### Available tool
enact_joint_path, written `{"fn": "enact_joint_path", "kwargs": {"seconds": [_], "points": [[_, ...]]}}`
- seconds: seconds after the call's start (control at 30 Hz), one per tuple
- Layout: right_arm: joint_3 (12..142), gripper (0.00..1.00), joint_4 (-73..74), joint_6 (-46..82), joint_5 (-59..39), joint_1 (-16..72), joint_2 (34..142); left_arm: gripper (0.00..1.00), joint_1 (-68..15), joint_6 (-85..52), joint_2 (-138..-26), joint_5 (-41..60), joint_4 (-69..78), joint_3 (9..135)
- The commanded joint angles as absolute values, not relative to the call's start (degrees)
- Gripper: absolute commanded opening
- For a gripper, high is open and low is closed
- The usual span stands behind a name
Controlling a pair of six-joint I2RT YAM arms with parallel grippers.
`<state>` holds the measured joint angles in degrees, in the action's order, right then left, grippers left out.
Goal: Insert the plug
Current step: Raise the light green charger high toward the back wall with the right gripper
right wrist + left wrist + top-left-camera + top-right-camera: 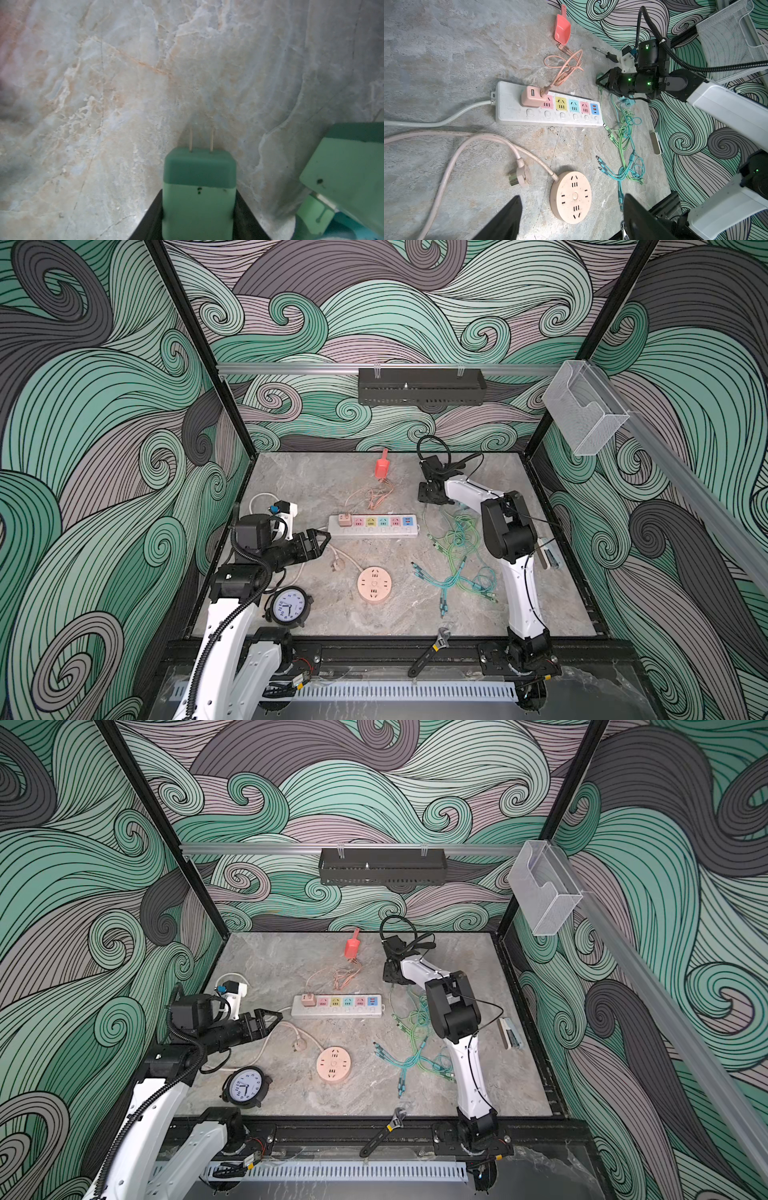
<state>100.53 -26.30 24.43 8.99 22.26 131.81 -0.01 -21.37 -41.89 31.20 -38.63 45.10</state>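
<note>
At the far side of the marbled grey table [395, 614], the right end effector [432, 494] clamps a green square plug [199, 172] between its black fingers [149, 218]. The wrist view shows both pressing the block's flanks, and its two thin metal prongs [211, 138] jutting ahead of the grip toward the bare stone close below.

The target, a long white plastic power strip with a row of coloured sockets [374, 533], lies to this end effector's left and nearer the robot's base, near but not touching. Its long axis runs crosswise to the reach, from the cord end on the left to the blue USB end [409, 521] closest to the plug. A pink cube adapter [343, 519] fills the socket at the cord end; the yellow socket [371, 522] and those beyond it toward the plug look free.

The left end effector [322, 540] hangs just beside the strip's cord end, jaws spread and holding nothing.

Judging by this layout, the coming move belongs to the right arm: a short carry leftward and back, prongs pointing down and squared to a socket's slots. Whether they are so aligned now cannot be told.
</note>
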Motion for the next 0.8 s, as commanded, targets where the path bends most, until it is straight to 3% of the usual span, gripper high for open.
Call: {"fn": "enact_joint_path", "kwargs": {"seconds": [0.0,0.4,0.77], "points": [[99.24,0.36,-25.18,21.67,7.05,22.2,129.66,0.79,0.55,-21.93,-42.14,31.72,-37.63,45.62],[96.97,0.32,-26.94,5.47,-6.99,22.15,119.58,0.79,0.53,-25.17,-43.26,34.13,-33.06,44.28],[94.35,0.32,-32.36,-1.65,-11.36,22.48,105.82,0.79,0.53,-26.45,-43.63,36.91,-31.12,44.14]]}}
